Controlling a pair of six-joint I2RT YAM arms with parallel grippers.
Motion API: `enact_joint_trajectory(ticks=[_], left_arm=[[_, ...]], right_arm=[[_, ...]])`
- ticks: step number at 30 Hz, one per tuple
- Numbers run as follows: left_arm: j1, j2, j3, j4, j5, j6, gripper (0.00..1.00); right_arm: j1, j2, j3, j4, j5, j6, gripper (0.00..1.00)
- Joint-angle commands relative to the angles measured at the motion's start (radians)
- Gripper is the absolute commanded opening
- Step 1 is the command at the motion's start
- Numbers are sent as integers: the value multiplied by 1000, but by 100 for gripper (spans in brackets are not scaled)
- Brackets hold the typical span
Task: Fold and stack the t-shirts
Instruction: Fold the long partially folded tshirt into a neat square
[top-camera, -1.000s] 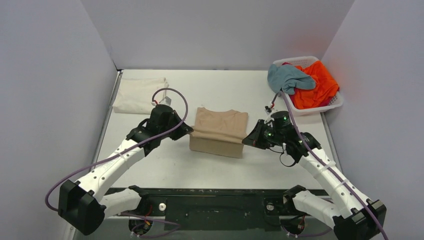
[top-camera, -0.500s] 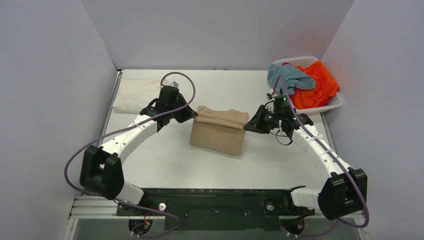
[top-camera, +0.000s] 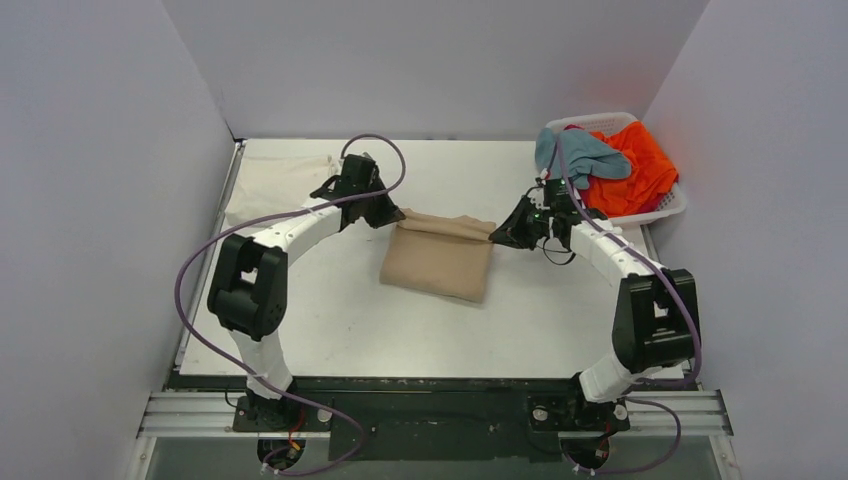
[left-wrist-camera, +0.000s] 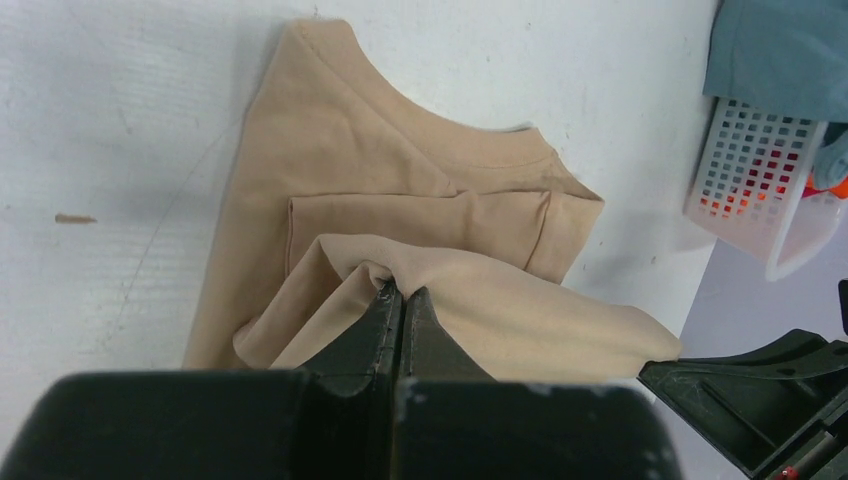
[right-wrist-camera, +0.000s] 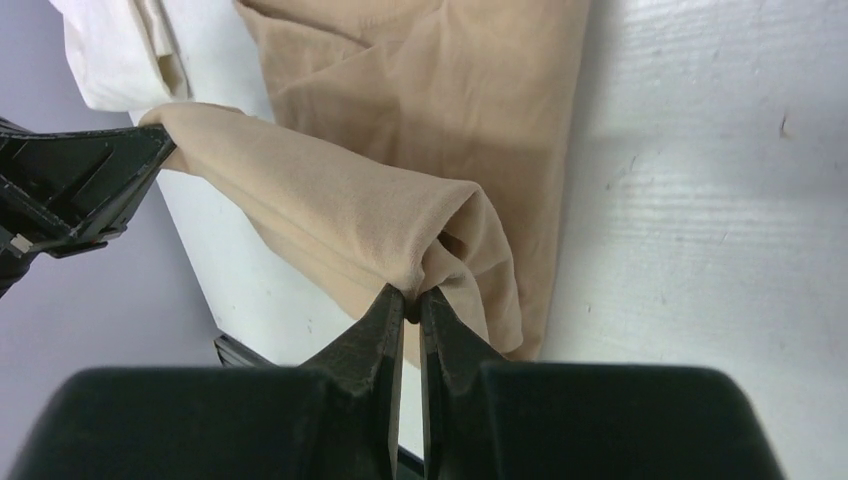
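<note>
Pinching tan t-shirt (top-camera: 437, 262) fold, raised off tabletop (top-camera: 330, 310): left fingers (left-wrist-camera: 375, 330) clamp far-left corner, right fingers (right-wrist-camera: 375, 340) clamp far-right.

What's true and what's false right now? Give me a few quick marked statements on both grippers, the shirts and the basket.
1. The left gripper and the right gripper are both shut on the tan t-shirt. True.
2. The cream-white t-shirt lies at the far left of the table. True.
3. The white basket at the far right holds the orange t-shirt and the grey-blue t-shirt. True.
4. The tan t-shirt is stacked on the cream-white t-shirt. False: it lies apart from it, mid-table.
5. The left gripper is open above the white basket. False: it is shut on the tan t-shirt, well away from the basket.
</note>
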Motion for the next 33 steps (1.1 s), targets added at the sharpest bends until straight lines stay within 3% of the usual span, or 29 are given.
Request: enact_joint_trajectory(ticks=[1, 9, 10, 11, 13, 14, 16, 22, 25, 33], left_arm=[[39, 62, 103, 26, -48, 36, 0], [63, 208, 229, -15, -31, 41, 3], [65, 229, 241, -16, -20, 38, 14], [70, 239, 268, -18, -14, 37, 20], [76, 255, 309, -17, -2, 37, 41], [77, 257, 336, -25, 0, 40, 55], [77, 242, 352, -36, 0, 48, 72], [66, 108, 209, 22, -3, 58, 79], [49, 92, 177, 70, 77, 94, 82], [2, 279, 387, 37, 162, 159, 82]], right_arm=[[-30, 81, 71, 52, 17, -5, 0], [-43, 280, 209, 149, 5, -4, 0], [-45, 318, 229, 147, 5, -7, 3], [-47, 337, 275, 136, 0, -8, 21], [-47, 370, 327, 126, 9, -6, 46], [-47, 373, 335, 125, 13, -7, 51], [-47, 342, 338, 117, 32, -10, 60], [-16, 174, 213, 62, 49, -68, 67], [17, 160, 183, 66, 11, -85, 71], [38, 346, 276, 280, -11, 49, 69]])
